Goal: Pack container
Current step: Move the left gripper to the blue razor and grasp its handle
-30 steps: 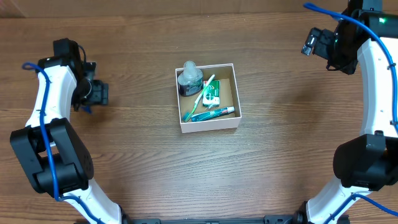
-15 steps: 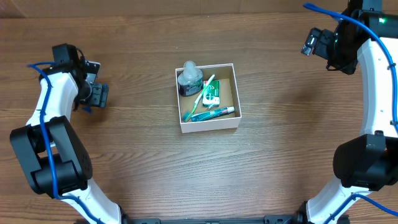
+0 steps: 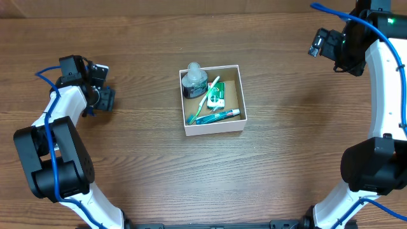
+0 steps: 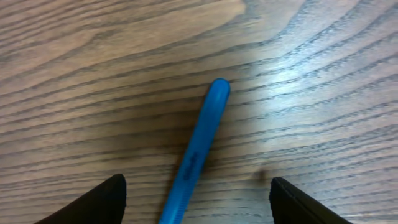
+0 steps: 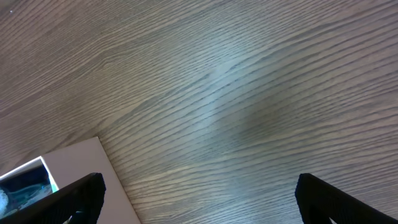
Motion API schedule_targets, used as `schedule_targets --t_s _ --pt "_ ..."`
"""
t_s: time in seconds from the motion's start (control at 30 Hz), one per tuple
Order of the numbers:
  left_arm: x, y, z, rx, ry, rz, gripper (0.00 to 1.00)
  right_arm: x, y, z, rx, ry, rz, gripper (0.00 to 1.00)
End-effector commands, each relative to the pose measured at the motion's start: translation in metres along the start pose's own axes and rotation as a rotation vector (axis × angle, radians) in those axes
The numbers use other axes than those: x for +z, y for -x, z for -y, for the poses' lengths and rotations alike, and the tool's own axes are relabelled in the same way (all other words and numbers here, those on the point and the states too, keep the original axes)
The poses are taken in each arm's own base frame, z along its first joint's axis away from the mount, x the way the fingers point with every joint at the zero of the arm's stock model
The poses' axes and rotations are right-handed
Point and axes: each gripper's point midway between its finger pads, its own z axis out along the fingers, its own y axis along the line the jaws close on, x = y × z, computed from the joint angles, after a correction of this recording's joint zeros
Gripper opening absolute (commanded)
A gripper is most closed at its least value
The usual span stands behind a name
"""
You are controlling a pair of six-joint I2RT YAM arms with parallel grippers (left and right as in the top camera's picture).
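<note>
Well, my container (image 3: pixel 215 125) sits in the middle of the overhead view, on the brown wooden desk (image 3: pixel 286 159). It is a square box with white walls and a brown inside, and its top is open. Inside it I see a bottle (image 3: pixel 194 79) with a grey cap in the upper left corner. A green and white toothbrush (image 3: pixel 205 98) lies slanted across the middle. A small green and white box (image 3: pixel 218 95) lies just beside it, and a toothpaste tube (image 3: pixel 219 115) lies along the lower side.

My left gripper (image 3: pixel 102 98) is at the left of the overhead view, well apart from the container. In the left wrist view its two fingers (image 4: pixel 102 202) are spread wide at the bottom of the frame. A blue pen (image 4: pixel 202 143) lies on the desk between them, pointing up the frame. The fingers do not touch it, so this gripper has hold of nothing.

My right gripper (image 3: pixel 321 43) is at the upper right of the overhead view, also well apart from the container. In the right wrist view its fingers (image 5: pixel 81 193) are spread wide too, with only desk between them. A white corner of the container shows at the lower left of that view.
</note>
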Motion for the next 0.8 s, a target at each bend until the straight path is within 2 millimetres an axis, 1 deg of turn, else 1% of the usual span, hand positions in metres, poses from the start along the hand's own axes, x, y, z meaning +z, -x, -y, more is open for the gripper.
schedule_targets --t_s 0.0,0.07,0.13,0.2,0.23,0.27,0.33,0.37,0.43,0.47,0.5,0.57,0.6,0.63,0.67,0.7,0.77 --pt "0.008 -0.021 0.012 -0.055 -0.059 -0.049 0.64 -0.014 0.005 -0.004 -0.011 0.007 0.042 1.0" --pt "0.01 -0.035 0.019 -0.107 -0.076 -0.094 0.59 -0.014 0.005 -0.004 -0.011 0.007 0.042 1.0" --pt "0.012 -0.045 0.024 -0.146 -0.085 -0.121 0.59 -0.014 0.005 -0.004 -0.011 0.007 0.042 1.0" --pt "0.014 -0.049 0.025 -0.15 -0.082 -0.126 0.6 -0.014 0.005 -0.004 -0.011 0.007 0.042 1.0" --pt "0.015 -0.049 0.023 -0.149 -0.075 -0.126 0.63 -0.014 0.005 -0.004 -0.011 0.007 0.042 1.0" --pt "0.014 -0.049 0.024 -0.15 -0.077 -0.128 0.63 -0.014 0.005 -0.004 -0.011 0.007 0.042 1.0" --pt "0.013 -0.054 0.029 -0.191 -0.096 -0.15 0.62 -0.014 0.005 -0.004 -0.011 0.007 0.042 1.0" --pt "0.012 -0.057 0.033 -0.243 -0.11 -0.164 0.56 -0.014 0.005 -0.004 -0.011 0.007 0.043 1.0" --pt "0.011 -0.06 0.036 -0.315 -0.118 -0.185 0.34 -0.014 0.005 -0.004 -0.011 0.007 0.042 1.0" --pt "0.011 -0.062 0.038 -0.372 -0.118 -0.197 0.29 -0.014 0.005 -0.004 -0.011 0.007 0.042 1.0" --pt "0.011 -0.063 0.038 -0.415 -0.115 -0.204 0.24 -0.014 0.005 -0.004 -0.011 0.007 0.042 1.0" --pt "0.011 -0.064 0.039 -0.449 -0.112 -0.208 0.23 -0.014 0.005 -0.004 -0.011 0.007 0.043 1.0" --pt "0.011 -0.063 0.039 -0.449 -0.112 -0.207 0.2 -0.014 0.005 -0.004 -0.011 0.007 0.043 1.0" --pt "0.01 -0.063 0.038 -0.449 -0.112 -0.207 0.15 -0.014 0.005 -0.004 -0.011 0.007 0.043 1.0" --pt "0.01 -0.063 0.039 -0.45 -0.118 -0.206 0.07 -0.014 0.005 -0.004 -0.012 0.007 0.043 1.0" --pt "0.01 -0.061 0.042 -0.451 -0.138 -0.201 0.04 -0.014 0.005 -0.004 -0.011 0.007 0.042 1.0" --pt "0.008 -0.054 0.049 -0.456 -0.188 -0.18 0.04 -0.014 0.005 -0.004 -0.011 0.007 0.042 1.0"
